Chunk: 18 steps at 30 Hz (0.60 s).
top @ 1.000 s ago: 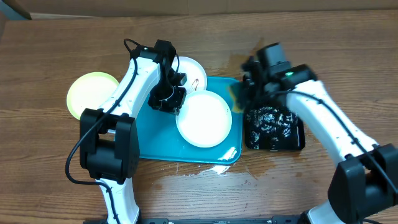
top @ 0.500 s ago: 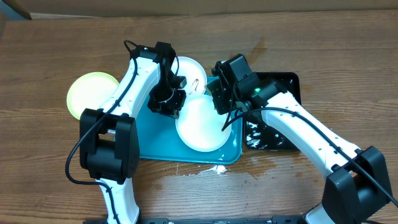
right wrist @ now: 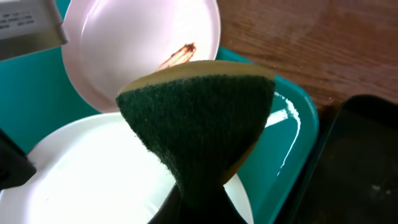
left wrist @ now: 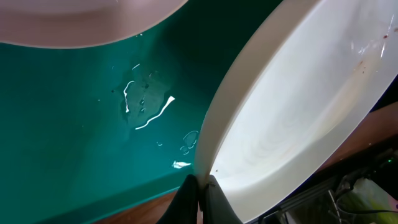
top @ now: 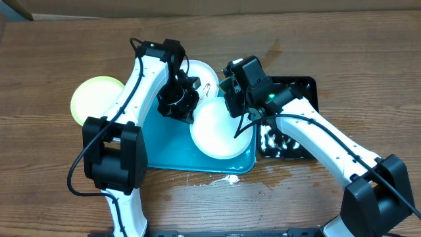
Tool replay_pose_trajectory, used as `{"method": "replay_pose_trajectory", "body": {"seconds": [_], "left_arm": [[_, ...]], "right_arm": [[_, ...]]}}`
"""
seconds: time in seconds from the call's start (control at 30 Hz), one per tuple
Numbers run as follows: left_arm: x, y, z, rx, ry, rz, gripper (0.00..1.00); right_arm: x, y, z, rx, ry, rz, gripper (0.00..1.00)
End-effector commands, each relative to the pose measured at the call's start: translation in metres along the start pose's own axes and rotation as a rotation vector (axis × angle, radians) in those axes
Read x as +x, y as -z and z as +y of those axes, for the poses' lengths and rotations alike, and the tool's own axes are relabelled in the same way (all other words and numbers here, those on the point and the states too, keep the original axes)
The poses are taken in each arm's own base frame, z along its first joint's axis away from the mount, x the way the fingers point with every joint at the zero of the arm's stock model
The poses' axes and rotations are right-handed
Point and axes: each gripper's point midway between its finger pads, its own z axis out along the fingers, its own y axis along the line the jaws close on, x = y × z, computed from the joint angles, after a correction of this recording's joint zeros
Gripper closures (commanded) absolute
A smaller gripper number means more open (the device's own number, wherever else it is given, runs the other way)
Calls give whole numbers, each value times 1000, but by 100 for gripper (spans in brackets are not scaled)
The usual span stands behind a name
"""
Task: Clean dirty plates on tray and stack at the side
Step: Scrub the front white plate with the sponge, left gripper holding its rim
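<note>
Because the left gripper is pinched only on the thin left rim of the white plate, which is held tilted in the air over the right half of the turquoise tray, a hard push from the sponge may, I think, twist the plate out of the fingers. It could also slide the plate against the second white plate, which lies at the far side of the tray with a brown smear. The right gripper is clamped on the sponge, just above the far edge of the held plate. The green plate rests on the table, left of the tray. Compared with one second ago, the right arm has left the black tray and has come left over the plate; the left grip is unchanged, and the plate has shifted slightly to the right
</note>
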Motion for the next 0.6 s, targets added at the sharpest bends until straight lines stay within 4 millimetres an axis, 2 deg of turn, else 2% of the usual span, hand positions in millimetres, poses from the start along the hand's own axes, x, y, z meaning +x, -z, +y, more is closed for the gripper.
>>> {"method": "replay_pose_trajectory", "body": {"seconds": [0.0,0.2,0.57], "left_arm": [[-4,8,-3,33,-12,-19,96],[-3,11,3,36,8,-20,96],[-4,12,7,37,19,-25,96]], "right_arm": [[-8,5,-6,49,22,-39,96],[-8,5,-6,55,124,-39,96],[-11,5,-11,87,143,-51,96]]}}
